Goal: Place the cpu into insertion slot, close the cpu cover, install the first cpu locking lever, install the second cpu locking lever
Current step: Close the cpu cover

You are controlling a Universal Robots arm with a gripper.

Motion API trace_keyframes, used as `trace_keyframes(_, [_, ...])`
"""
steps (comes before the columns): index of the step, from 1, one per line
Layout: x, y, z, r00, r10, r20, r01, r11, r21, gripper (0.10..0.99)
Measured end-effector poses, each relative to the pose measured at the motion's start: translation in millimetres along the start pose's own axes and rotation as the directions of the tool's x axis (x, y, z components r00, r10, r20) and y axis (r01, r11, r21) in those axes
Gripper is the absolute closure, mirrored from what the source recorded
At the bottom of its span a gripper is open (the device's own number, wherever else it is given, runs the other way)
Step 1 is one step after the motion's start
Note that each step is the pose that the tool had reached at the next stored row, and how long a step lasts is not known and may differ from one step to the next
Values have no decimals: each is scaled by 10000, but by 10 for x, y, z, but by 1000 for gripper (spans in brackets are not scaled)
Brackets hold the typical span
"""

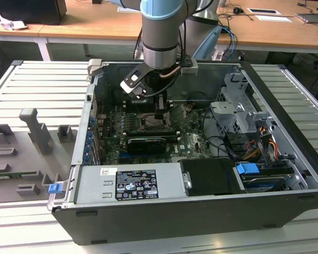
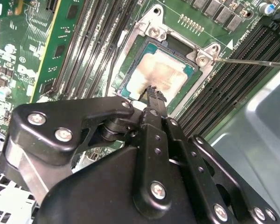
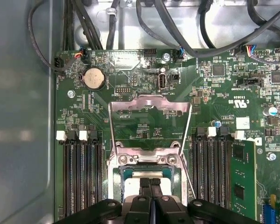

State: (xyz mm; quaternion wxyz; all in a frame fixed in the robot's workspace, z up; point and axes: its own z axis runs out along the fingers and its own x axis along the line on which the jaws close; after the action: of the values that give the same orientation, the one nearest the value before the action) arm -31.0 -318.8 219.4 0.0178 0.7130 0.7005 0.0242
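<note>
The cpu, silvery with a beige smear on top, lies flat inside the insertion slot, the metal-rimmed square socket on the green motherboard. My gripper hangs just over the chip's edge with its two black fingers pressed together and nothing between them. In the first wrist view the fingertips stand over the cpu. The cpu cover, a thin silvery frame, is swung up and open beyond the slot. A thin wire locking lever sticks out free beside the socket. In the exterior view the gripper is down inside the case.
Long black memory slots flank the socket on both sides. Black cables run along the case wall beyond the board. The power supply and drive cage hem in the board inside the open case.
</note>
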Motion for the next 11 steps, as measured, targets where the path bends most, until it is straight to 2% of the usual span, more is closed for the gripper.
trace_keyframes(3, [1, 4, -52, 10000, -2, -3, 2, 10000, -1, 980])
trace_keyframes(6, [0, 19, -55, 10000, 3, 3, -3, 10000, 1, 980])
trace_keyframes(11, [2, 25, -187, 10000, 15, 24, -15, 10000, -1, 980])
